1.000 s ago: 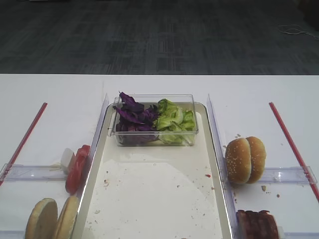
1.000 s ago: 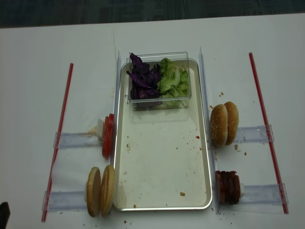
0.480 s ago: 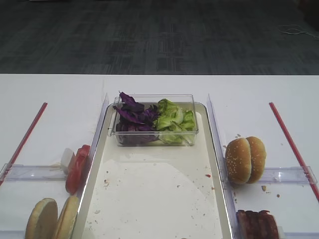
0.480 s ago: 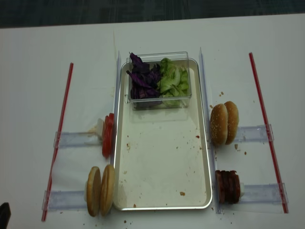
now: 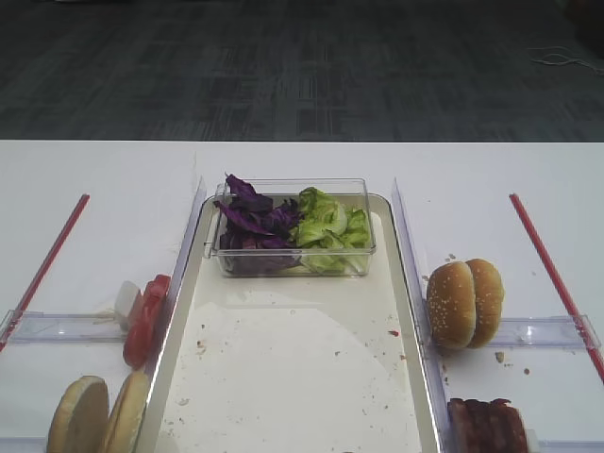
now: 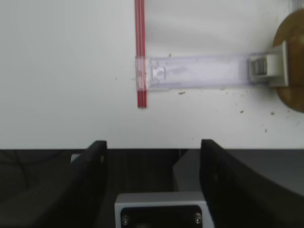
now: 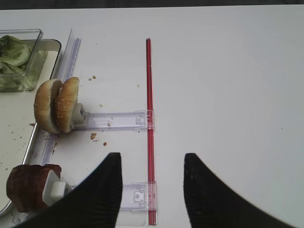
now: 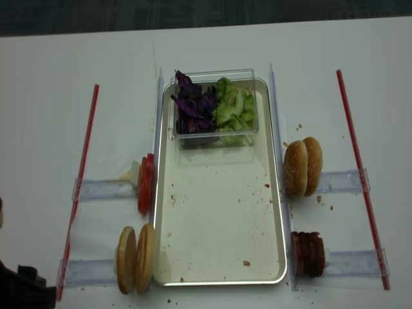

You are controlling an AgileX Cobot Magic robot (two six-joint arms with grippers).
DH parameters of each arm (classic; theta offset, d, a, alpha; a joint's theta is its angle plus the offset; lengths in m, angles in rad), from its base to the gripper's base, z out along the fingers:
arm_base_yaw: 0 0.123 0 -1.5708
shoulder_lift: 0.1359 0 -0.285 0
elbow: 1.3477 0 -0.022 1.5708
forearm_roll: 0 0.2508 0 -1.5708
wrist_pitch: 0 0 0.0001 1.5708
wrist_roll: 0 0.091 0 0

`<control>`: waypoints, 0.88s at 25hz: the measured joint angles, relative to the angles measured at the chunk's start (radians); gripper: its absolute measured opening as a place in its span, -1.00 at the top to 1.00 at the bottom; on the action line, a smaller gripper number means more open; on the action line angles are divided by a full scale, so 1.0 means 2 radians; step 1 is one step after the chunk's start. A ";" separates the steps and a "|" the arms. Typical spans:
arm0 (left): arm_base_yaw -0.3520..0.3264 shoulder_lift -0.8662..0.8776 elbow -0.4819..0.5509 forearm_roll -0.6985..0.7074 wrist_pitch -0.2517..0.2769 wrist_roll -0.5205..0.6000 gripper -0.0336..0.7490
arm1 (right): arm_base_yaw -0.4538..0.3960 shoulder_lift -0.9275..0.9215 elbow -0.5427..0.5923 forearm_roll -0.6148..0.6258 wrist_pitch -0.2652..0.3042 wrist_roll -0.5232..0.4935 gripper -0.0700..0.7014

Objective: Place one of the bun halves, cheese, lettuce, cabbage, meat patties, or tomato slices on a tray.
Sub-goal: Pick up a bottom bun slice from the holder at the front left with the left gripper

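At the bottom of the right wrist view, the right gripper [image 7: 151,190] hung above the white counter [image 7: 228,85] with its two dark fingers [image 7: 107,190] spread wide and nothing between them. In the left wrist view the left gripper [image 6: 153,164] sat at the lower edge of the frame, its fingers [image 6: 92,166] likewise wide apart and empty, over the counter's near edge.

In the overhead view, the bun halves [image 8: 135,259] stood on edge at lower left, just outside the tray [image 8: 220,280]; the meat patties [image 8: 308,253] stood on edge at lower right, also outside the rim. Higher on the left, the tomato slices [image 8: 145,183] leaned against the tray's outer wall. Opposite them, on the right, sat the sesame-seeded buns [image 8: 302,167], clear of the tray.

The tray's crumb-speckled floor filled the middle of the frame. At its upper end rested a clear plastic box [image 8: 215,134], with the purple cabbage [image 8: 192,106] in its left half and the green lettuce [image 8: 235,108] in its right. Red strips [image 8: 82,174] ran along both outer sides of the counter.
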 joint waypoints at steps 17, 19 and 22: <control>0.000 0.136 -0.004 -0.003 -0.073 0.015 -0.17 | 0.000 0.000 0.000 0.000 0.000 0.000 -0.10; 0.000 0.150 -0.006 -0.003 -0.083 0.015 -0.17 | 0.000 0.000 0.000 0.000 0.000 0.000 -0.10; 0.000 0.194 -0.017 -0.003 -0.095 0.010 -0.17 | 0.000 0.000 0.000 0.000 0.000 0.000 -0.10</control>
